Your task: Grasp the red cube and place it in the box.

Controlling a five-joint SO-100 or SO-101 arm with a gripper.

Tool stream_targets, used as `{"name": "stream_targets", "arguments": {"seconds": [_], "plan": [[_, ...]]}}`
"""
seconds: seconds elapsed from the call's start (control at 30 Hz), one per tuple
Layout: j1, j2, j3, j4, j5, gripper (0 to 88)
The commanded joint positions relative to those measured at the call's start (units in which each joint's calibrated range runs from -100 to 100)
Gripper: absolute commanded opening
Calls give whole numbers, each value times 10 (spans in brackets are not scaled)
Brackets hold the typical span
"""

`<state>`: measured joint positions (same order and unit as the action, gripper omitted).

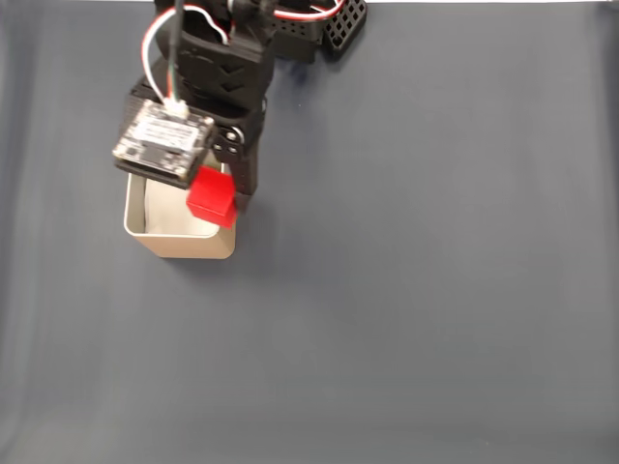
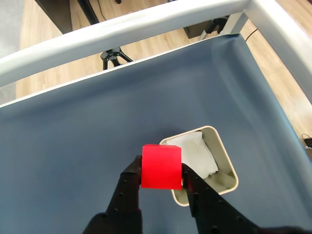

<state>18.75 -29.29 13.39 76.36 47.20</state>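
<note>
Red cube [image 2: 161, 166] held above the box [image 2: 226, 161] rim
Gripper [image 2: 162, 176] closed tight on it; white lining [image 2: 195, 151] lies inside the box.

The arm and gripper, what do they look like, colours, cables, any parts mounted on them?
The arm is matte black plastic, with red and white cables looping over its top in the fixed view. A small dark circuit board carrying pale components is mounted on it. The gripper has two black fingers with small round dimples along their edges.

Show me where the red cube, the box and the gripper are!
red cube [image 2: 161, 165], wrist view, front face.
box [image 2: 225, 158], wrist view, right rim.
gripper [image 2: 162, 179], wrist view, midway between the fingertips, which clamp the cube.
</note>
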Motion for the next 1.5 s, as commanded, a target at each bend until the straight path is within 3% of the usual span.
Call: {"name": "stream_targets", "arguments": {"seconds": [0.0,1.47], "plan": [[14,0,-35,-8,5,3],[85,13,16,-39,20,3]]}}
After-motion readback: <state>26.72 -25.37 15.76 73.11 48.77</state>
